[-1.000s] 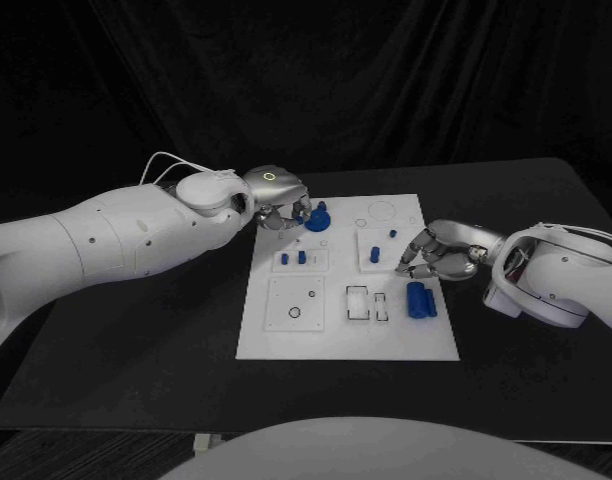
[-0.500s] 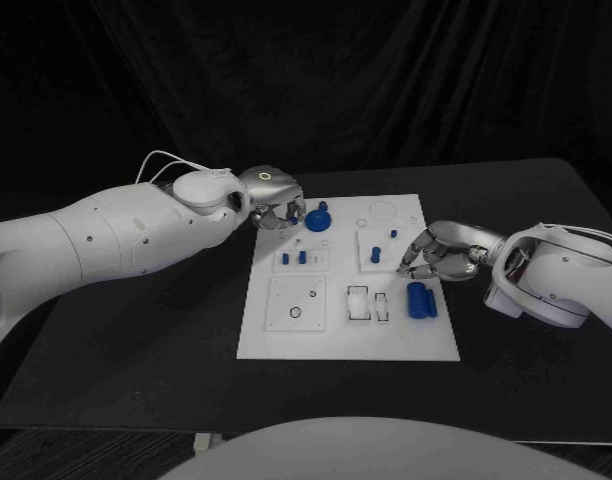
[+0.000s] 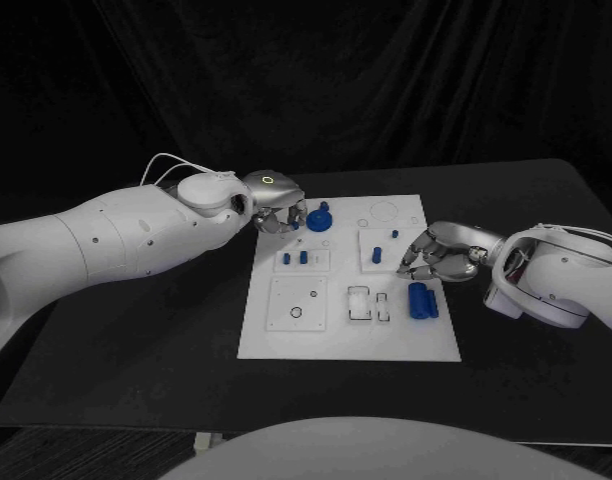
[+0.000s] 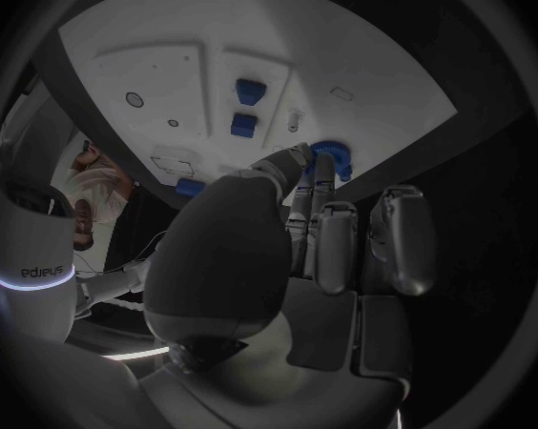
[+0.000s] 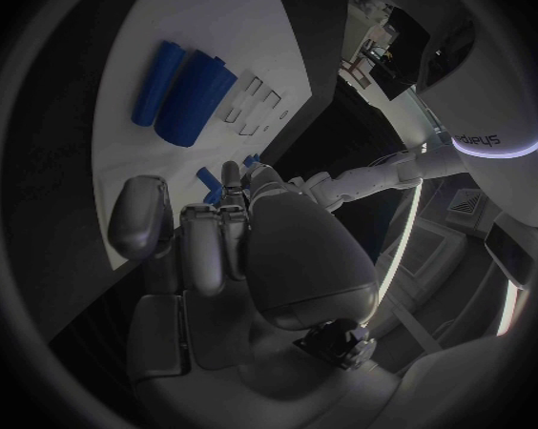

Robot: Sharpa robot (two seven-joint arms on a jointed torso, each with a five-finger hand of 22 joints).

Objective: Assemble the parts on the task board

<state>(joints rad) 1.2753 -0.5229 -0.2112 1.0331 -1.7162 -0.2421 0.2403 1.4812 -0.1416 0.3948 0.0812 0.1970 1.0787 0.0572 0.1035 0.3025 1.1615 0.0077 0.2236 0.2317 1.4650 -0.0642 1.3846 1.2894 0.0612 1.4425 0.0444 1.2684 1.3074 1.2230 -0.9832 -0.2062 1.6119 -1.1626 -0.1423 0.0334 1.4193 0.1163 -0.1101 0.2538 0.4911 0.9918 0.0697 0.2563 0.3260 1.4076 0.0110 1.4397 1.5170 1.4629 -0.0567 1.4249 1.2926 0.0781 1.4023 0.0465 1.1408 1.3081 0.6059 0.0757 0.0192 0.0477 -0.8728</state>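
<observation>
The black table [image 3: 133, 360] carries the white board [image 3: 347, 335] at its middle, its long side running away from the robot.

The left arm [image 3: 90, 245] reaches in to the board's far left corner. The left hand [image 3: 280, 205] hangs there with its fingers [image 4: 320, 176] closed on a small blue peg, just left of a round blue knob [image 3: 318, 217] that stands near the board's far edge; the head view shows a gap between the fingertips and the knob [image 4: 332, 152].

The right arm [image 3: 580, 285] reaches in from the right to the board's right edge. The right hand [image 3: 443, 255] sits at that edge with its fingers curled in together, and nothing can be seen between them. Whether the fingertips touch the board is unclear.

Two blue cylinders [image 3: 420, 299] lie side by side, touching, on the board just in front of the right hand. Two small blue pegs [image 3: 293, 258] stand in a square recess on the left half, nearer the robot than the knob. More small blue pegs [image 3: 374, 251] stand in the recess on the right, just beside the right hand's fingertips.
</observation>
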